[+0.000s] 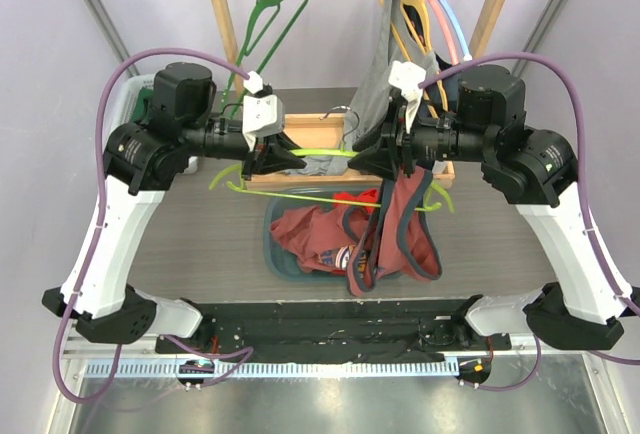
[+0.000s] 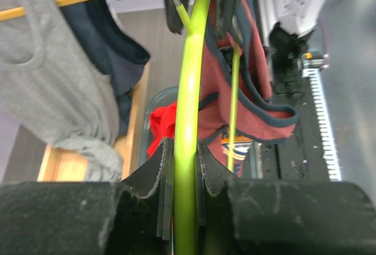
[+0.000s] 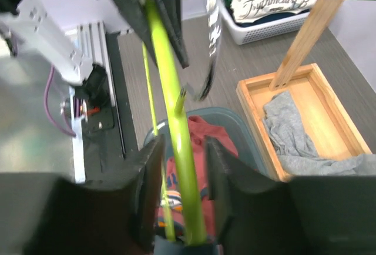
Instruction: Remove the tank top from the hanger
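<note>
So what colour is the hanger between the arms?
It's a lime-green plastic hanger, clearest in left wrist view.

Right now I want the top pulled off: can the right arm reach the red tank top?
Probably yes: the red tank top hangs just below the right gripper, whose jaws stand open around the hanger.

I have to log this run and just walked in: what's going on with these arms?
A lime-green hanger spans between the two arms above a teal bin. The left gripper is shut on it; the right gripper has its fingers apart on either side, not pinching. A maroon tank top with navy trim hangs near the right gripper, drooping toward the bin, apparently not off yet.
</note>
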Available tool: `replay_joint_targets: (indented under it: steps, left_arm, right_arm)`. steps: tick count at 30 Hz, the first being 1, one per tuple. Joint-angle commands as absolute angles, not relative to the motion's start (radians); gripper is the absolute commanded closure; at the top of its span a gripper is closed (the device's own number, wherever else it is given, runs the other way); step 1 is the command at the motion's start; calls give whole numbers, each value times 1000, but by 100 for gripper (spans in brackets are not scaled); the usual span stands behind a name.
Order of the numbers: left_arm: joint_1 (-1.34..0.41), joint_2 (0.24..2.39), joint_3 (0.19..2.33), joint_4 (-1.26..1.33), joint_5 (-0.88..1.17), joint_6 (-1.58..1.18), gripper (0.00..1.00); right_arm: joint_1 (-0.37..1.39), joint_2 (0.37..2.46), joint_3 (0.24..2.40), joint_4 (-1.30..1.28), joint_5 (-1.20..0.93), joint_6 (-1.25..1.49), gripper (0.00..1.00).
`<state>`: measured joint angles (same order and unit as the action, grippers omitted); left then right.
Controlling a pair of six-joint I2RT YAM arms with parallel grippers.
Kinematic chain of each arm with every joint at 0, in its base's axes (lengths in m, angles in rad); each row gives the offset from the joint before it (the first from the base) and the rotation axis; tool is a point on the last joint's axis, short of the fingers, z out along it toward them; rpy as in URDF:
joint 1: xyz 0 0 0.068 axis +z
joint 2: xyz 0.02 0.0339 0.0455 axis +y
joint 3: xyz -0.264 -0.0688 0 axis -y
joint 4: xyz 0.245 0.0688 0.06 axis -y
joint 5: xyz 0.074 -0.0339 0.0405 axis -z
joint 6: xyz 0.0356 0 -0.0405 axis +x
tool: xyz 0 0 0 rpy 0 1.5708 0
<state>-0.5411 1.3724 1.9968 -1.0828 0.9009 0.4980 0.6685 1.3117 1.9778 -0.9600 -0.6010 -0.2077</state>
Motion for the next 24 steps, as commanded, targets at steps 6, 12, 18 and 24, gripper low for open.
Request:
replay_joint_targets:
  steps: [6,12,18,24]
  left_arm:
    - [-543,1322,2098,-1029,592,709,100]
    - [-540,1295,2115,-994,535,672,100]
    - [-505,1218,1961,-807,554,404,100]
    - [-488,1193,1894,-739,592,304,100]
  right_arm:
    - [667,1184,1836,-617,-362,-68,30]
    - [667,1089,1754,-534,-166,-2,29]
    - [667,909,1568,-506,-74,77,29]
    - [667,850,1431,-489,-89,127,28]
